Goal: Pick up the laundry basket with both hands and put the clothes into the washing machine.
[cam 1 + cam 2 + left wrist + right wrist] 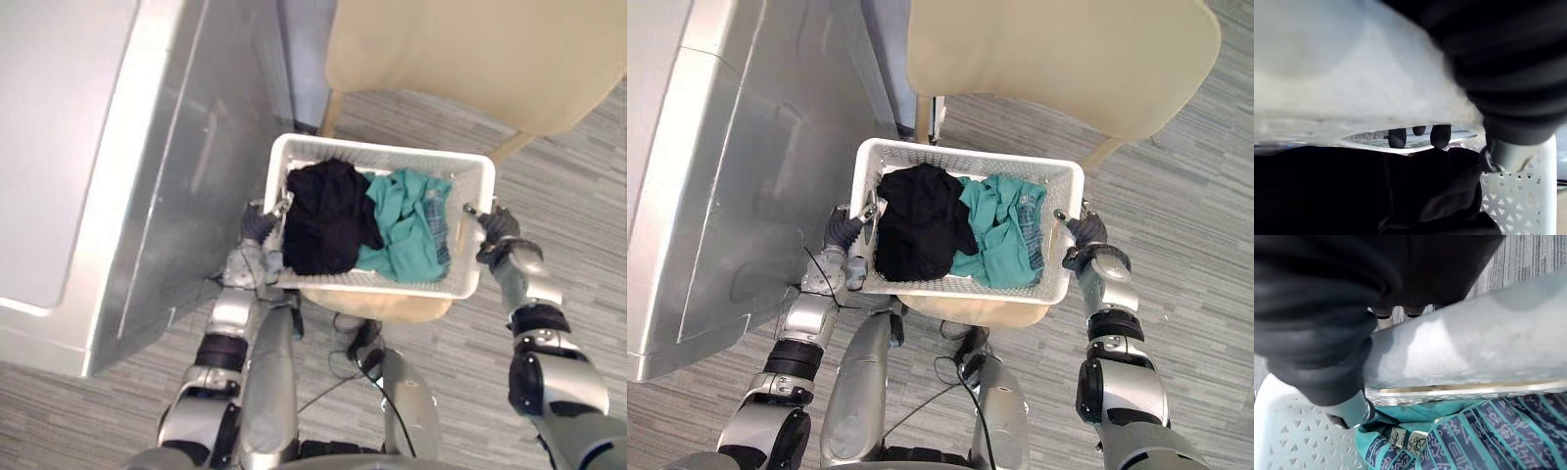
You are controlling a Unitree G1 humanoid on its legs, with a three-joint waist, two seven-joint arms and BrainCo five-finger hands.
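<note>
White lattice-walled rectangular laundry basket (382, 149)

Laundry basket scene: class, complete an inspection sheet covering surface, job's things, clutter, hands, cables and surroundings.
Surface: grey striped floor; a beige chair seat shows under the basket.
Job's things: white laundry basket holding a black garment on the robot's left and a teal garment on its right.
Clutter: nothing seen.
Hands: left hand and right hand each curled over a short rim of the basket.
Cables: black cables near the robot's legs and a thin one along its left arm.
Surroundings: silver-grey appliance to the left; beige chair back beyond the basket.
</note>
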